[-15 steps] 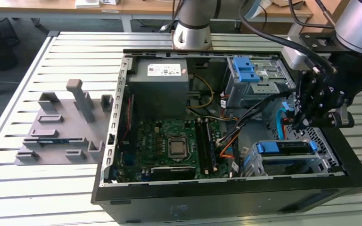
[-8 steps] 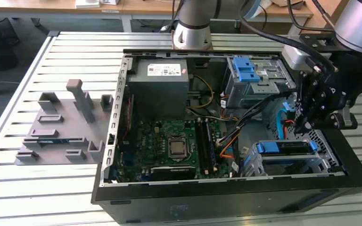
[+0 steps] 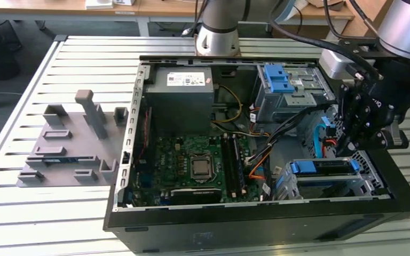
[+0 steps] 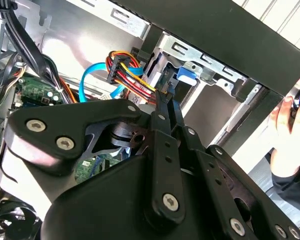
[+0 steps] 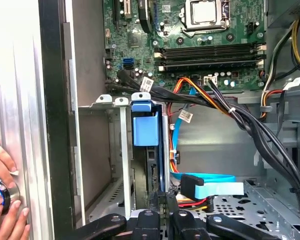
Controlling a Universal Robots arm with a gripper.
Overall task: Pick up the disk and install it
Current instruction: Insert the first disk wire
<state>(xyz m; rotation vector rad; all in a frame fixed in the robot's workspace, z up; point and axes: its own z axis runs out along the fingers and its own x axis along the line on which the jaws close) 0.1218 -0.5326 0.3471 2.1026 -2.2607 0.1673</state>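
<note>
The gripper (image 3: 352,140) sits inside the open PC case (image 3: 262,226), above the lower drive cage (image 3: 333,184). Fingers (image 5: 162,202) are nearly closed, tips at a cable plug; grip can't be confirmed. The disk (image 5: 145,127), w/ blue carrier, is probably seated in the cage.

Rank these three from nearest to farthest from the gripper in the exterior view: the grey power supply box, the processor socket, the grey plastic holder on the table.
1. Processor socket, inside the case, toward the gripper.
2. Power supply box, at the case's far corner.
3. Plastic holder, outside the case at the exterior view's left.
</note>
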